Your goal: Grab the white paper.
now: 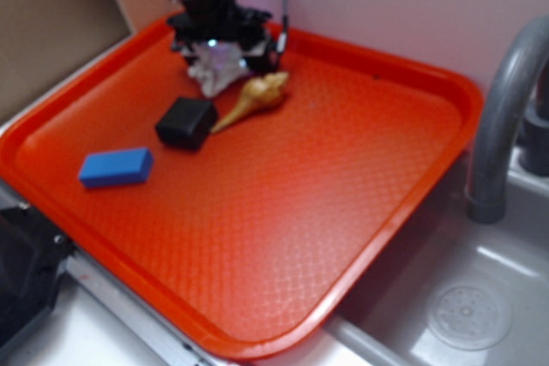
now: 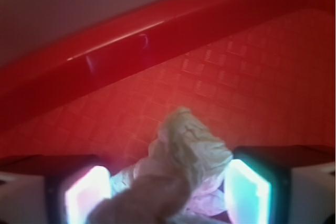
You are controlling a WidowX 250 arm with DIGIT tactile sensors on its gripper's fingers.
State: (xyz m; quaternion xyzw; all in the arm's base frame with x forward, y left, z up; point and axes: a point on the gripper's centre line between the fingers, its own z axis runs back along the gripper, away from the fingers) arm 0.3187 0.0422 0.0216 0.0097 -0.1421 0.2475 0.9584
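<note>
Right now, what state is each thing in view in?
white paper: crumpled, on the tray between the gripper's fingers
gripper: lowered over the paper; grip unclear
seashell: lying on its side beside the paper
black block: resting flat
blue block: lying flat
tray: level, beside the sink

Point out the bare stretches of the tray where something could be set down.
Free: the wide right half and near end of the orange tray, from the seashell to the sink-side rim. Crowded: the far left corner, where the gripper, white paper, black block and blue block cluster.
</note>
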